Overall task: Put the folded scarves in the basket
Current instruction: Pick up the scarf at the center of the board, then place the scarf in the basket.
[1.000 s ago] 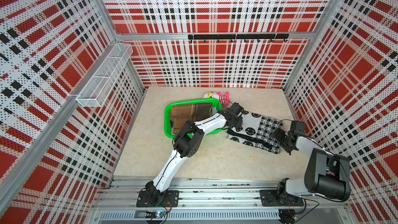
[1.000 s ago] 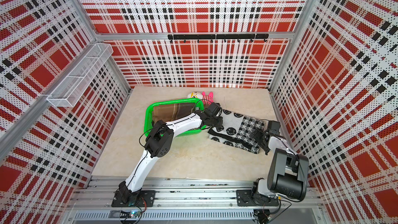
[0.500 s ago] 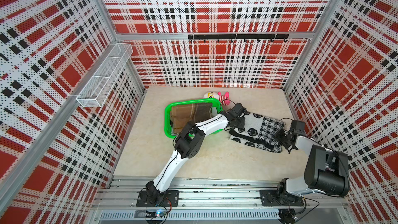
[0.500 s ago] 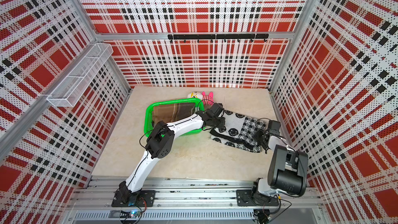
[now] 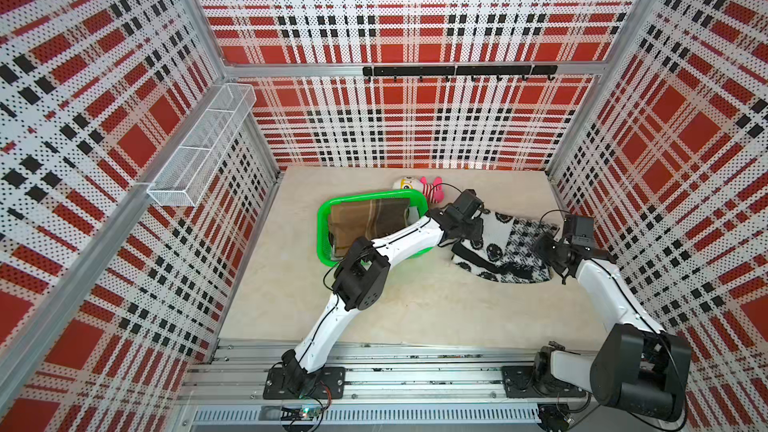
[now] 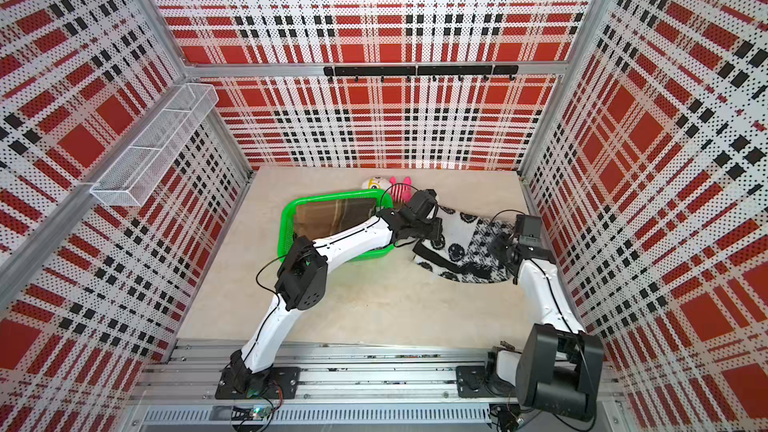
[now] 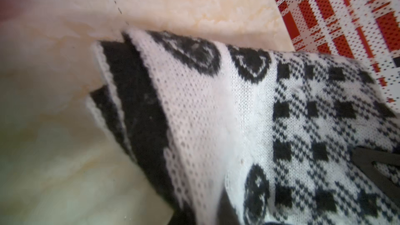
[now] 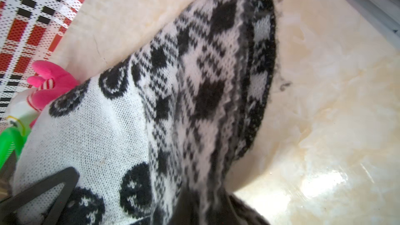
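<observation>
ok so the right gripper (image 5: 545, 244) just clamped its jaws on the scarf (image 5: 505, 243), left gripper (image 5: 468, 229) already pinching the other end. Looks ready to lift into the basket (image 5: 321, 228).

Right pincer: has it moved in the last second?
Yes. The right pincer has shifted slightly up the picture, toward the back wall, and has shut on the edge of the black-and-white scarf.
</observation>
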